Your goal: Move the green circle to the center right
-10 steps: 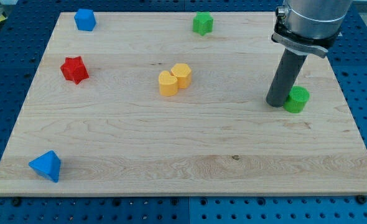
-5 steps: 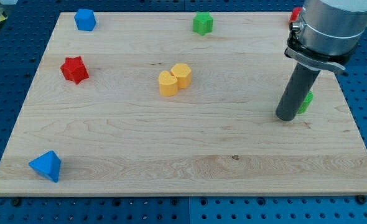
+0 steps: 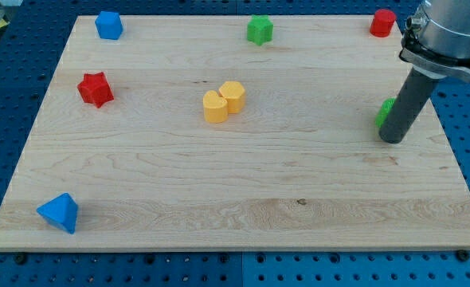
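The green circle point(image 3: 385, 113) sits near the view's right edge of the wooden board point(image 3: 219, 183), at about mid height. The dark rod stands in front of it and hides most of it; only a green sliver shows at the rod's left side. My tip point(image 3: 393, 140) rests on the board just below and right of that sliver, touching or nearly touching the block.
A green star point(image 3: 259, 29) lies at the top centre. A red block point(image 3: 382, 22) sits at the top right. Two yellow blocks point(image 3: 223, 100) touch near the middle. A red star point(image 3: 95, 88), a blue block point(image 3: 108, 25) and a blue triangle point(image 3: 60, 212) lie on the left.
The rod has moved to the view's right, from the green circle's left side to in front of it. The circle shifted slightly right and up and is now mostly hidden.
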Controlling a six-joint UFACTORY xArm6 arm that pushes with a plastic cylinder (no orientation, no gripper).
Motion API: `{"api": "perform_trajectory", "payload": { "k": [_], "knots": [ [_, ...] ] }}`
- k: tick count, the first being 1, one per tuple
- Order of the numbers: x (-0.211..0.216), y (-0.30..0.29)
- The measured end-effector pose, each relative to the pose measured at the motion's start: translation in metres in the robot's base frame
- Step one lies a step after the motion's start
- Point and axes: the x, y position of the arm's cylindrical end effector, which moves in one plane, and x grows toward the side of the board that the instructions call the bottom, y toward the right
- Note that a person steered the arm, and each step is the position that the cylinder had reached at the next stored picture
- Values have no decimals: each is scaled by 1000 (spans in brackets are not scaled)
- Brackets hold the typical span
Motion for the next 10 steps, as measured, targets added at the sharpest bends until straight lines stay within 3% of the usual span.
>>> {"api": "perform_trajectory", "payload": {
  "k": [3, 5, 10],
  "knots": [
    [-35, -4],
    [-51, -63],
    [-66, -29]
  ]
}}
